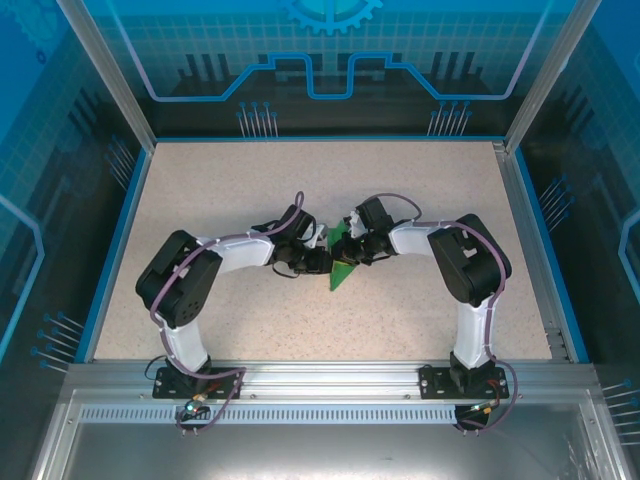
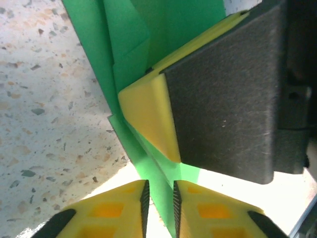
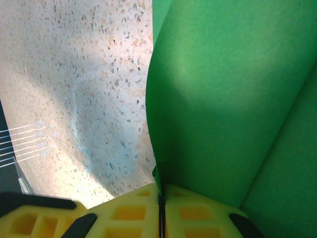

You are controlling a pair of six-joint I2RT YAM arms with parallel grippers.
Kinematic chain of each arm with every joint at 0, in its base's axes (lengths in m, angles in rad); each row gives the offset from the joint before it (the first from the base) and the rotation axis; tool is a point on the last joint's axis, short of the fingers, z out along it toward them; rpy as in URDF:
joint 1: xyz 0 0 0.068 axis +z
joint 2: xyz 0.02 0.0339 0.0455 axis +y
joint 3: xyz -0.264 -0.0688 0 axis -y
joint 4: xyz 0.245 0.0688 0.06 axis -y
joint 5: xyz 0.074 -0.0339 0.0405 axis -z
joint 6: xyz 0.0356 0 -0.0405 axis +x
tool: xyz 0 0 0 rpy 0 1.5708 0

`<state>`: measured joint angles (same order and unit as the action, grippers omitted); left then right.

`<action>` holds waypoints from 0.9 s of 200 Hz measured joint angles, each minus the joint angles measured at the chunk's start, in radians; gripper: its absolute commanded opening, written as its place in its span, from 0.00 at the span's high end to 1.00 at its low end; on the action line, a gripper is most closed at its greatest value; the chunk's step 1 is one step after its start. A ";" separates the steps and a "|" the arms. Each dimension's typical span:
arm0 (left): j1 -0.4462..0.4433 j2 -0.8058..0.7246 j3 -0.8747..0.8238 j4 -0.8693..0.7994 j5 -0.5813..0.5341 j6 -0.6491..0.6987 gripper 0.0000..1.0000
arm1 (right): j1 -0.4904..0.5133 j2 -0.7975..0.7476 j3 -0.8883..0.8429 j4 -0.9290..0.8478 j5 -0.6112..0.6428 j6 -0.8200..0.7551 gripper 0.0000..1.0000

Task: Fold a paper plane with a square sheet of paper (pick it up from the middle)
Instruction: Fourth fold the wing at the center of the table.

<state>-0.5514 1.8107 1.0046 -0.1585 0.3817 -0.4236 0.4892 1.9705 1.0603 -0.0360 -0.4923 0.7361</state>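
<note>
One speckled tabletop [image 1: 250,190], blue enclosure walls [image 1: 330,60], green paper [image 1: 340,268] mid-table.

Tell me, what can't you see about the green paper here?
Top view: green paper is tiny, partly under the left arm and right arm; creases unreadable.
Left wrist view: the right gripper's finger covers its middle.
Right wrist view: paper runs off the picture's edges; whole shape unknown.

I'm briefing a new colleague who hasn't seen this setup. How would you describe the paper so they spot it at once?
Start at the speckled table, at its middle, where the left arm and right arm meet. There sits a folded green sheet, pinched in the right pincer. Its bright green stands out against the black-and-white arms.
</note>
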 measured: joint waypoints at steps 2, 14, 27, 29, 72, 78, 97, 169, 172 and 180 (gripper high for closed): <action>0.000 -0.001 0.000 0.003 -0.001 -0.005 0.71 | 0.000 0.000 0.000 0.000 0.000 0.000 0.90; 0.001 -0.001 -0.002 0.013 -0.002 -0.016 0.68 | 0.001 0.001 0.000 0.001 -0.002 0.000 0.90; 0.001 -0.001 -0.003 0.019 -0.002 -0.027 0.65 | 0.001 0.001 0.000 0.002 -0.003 -0.001 0.90; 0.001 -0.001 -0.003 0.023 -0.002 -0.029 0.65 | 0.001 0.001 0.000 0.002 -0.003 -0.003 0.90; 0.002 0.010 -0.007 0.043 0.002 -0.051 0.65 | 0.001 0.002 0.000 0.005 -0.006 -0.003 0.90; 0.002 0.012 -0.007 0.044 0.003 -0.053 0.66 | 0.001 0.002 0.000 0.005 -0.006 -0.003 0.90; 0.002 0.019 -0.007 0.045 0.009 -0.054 0.67 | 0.001 0.002 0.000 0.005 -0.006 -0.003 0.90; 0.005 0.061 0.002 0.043 0.020 -0.053 0.72 | 0.001 0.002 0.000 0.010 -0.006 -0.003 0.90; 0.005 0.062 0.002 0.042 0.021 -0.053 0.72 | 0.001 0.002 0.000 0.010 -0.006 -0.003 0.90; 0.005 0.063 0.003 0.041 0.021 -0.054 0.72 | 0.001 0.002 0.000 0.010 -0.006 -0.002 0.90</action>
<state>-0.5468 1.8732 1.0073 -0.1173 0.4023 -0.4774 0.4904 1.9724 1.0603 -0.0257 -0.4984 0.7338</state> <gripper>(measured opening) 0.283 0.103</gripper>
